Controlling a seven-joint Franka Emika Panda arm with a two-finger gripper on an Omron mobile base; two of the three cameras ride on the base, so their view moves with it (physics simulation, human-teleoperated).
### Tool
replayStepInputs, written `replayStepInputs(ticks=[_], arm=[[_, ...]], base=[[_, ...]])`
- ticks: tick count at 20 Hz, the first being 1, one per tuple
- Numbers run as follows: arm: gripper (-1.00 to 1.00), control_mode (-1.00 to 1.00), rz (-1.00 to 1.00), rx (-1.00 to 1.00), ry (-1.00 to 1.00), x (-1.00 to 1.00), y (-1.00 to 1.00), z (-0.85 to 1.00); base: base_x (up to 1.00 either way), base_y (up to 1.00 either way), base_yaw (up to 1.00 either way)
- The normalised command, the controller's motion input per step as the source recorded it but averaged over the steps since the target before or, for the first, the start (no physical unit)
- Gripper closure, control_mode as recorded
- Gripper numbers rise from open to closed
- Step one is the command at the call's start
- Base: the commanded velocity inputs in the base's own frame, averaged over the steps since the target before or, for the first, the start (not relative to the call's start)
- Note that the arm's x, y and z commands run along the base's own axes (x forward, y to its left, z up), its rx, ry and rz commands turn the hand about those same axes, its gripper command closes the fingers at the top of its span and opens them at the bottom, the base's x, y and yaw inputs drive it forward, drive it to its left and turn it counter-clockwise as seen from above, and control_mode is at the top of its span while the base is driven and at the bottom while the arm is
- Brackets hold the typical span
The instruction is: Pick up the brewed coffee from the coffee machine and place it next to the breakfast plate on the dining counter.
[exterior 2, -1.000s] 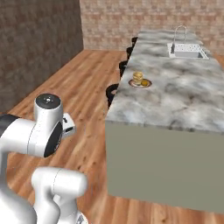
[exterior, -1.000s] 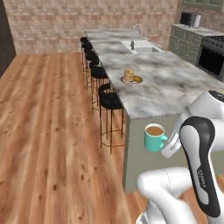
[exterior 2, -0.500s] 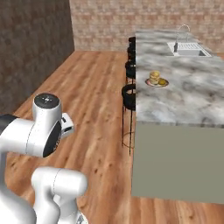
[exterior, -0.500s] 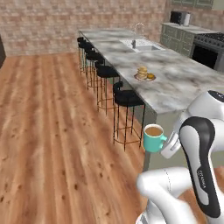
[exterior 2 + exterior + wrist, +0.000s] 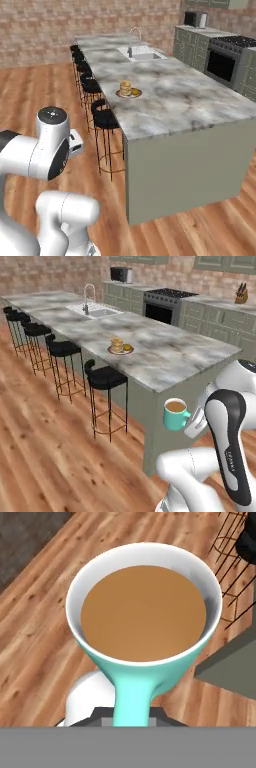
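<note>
The claw (image 5: 192, 418) grips the teal mug of coffee (image 5: 175, 414) by its handle, holding it upright in the air over the wood floor (image 5: 45, 441), just off the near corner of the marble island surface (image 5: 165, 358). Farther along that surface sits the pancake plate (image 5: 120, 347), with black bar stools (image 5: 106, 377) beside, then the sink (image 5: 97, 310)

We see black bar stools (image 5: 105, 377) lined along island's near side on wooden plank floor (image 5: 45, 446). Sink with faucet (image 5: 89, 300) set in marble top. Stove (image 5: 162, 305), microwave (image 5: 121, 274), knife block (image 5: 241, 294) against brick wall.
</note>
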Motion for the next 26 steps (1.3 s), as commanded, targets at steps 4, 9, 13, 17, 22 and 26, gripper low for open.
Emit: replayStepInputs(ticks=[4,9,13,17,22,26], arm=[[1.00,1.00,0.00,0.00,0.00,0.00,0.00,0.00],[1.00,1.00,0.00,0.00,0.00,0.00,0.00,0.00],[1.00,1.00,0.00,0.00,0.00,0.00,0.00,0.00],[1.00,1.00,0.00,0.00,0.00,0.00,0.00,0.00],[1.00,1.00,0.00,0.00,0.00,0.00,0.00,0.00],[1.00,1.00,0.00,0.00,0.00,0.00,0.00,0.00]], base=[[0.53,0.61,-0.63],[0.39,0.59,-0.60],[0.31,0.61,-0.60],[0.04,0.91,-0.56],[-0.15,1.00,-0.48],[-0.53,1.00,-0.40]])
